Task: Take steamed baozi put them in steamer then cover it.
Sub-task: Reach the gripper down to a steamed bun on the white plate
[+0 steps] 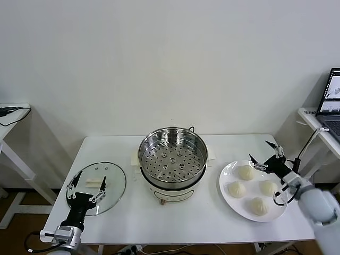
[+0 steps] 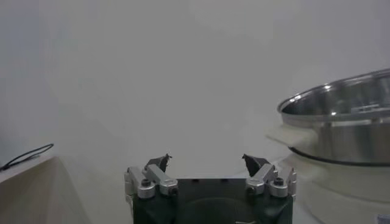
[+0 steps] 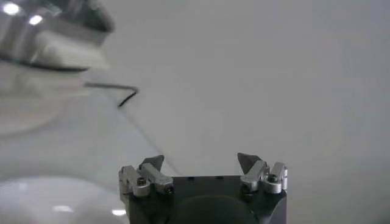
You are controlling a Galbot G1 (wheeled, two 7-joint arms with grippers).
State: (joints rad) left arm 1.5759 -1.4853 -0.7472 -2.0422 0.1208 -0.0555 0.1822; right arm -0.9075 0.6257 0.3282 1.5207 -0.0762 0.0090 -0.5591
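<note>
White worktop [image 1: 175,223] with the steamer [image 1: 172,155] at centre: shiny steel basket, perforated floor, sitting on a white pot base [image 1: 171,194]. Basket is empty, uncovered. In the left wrist view the steamer [image 2: 341,122] shows as a steel rim over the white base, off to one side of the fingers.

White plate [image 1: 229,195] to the robot's right of the steamer, near the worktop's front right corner. Four steamed baozi [image 1: 253,188] on it, pleated tops, set in a loose diamond, apart from one another.

Glass lid [image 1: 111,188] with a white handle [image 1: 93,182] lies flat on the worktop to the robot's left of the steamer, not touching it.

Left end effector [image 1: 86,184] over the near edge of the lid, fingers spread wide, nothing between them; left wrist view confirms it [image 2: 207,163], both tips apart with empty gap. The tips are well clear of the glass.

Right end effector [image 1: 263,155] at the far right edge of the plate, held high to the right of the rear baozi, also wide open and holding nothing. Right wrist view [image 3: 201,161] shows the spread fingers with bare wall beyond; a pale rounded shape low in that view is probably the plate or a bun, too blurred to tell.

Laptop [image 1: 332,101] on a side table at the far right. Another side table [image 1: 13,119] at the left with a black cable [image 1: 10,111] on it.
</note>
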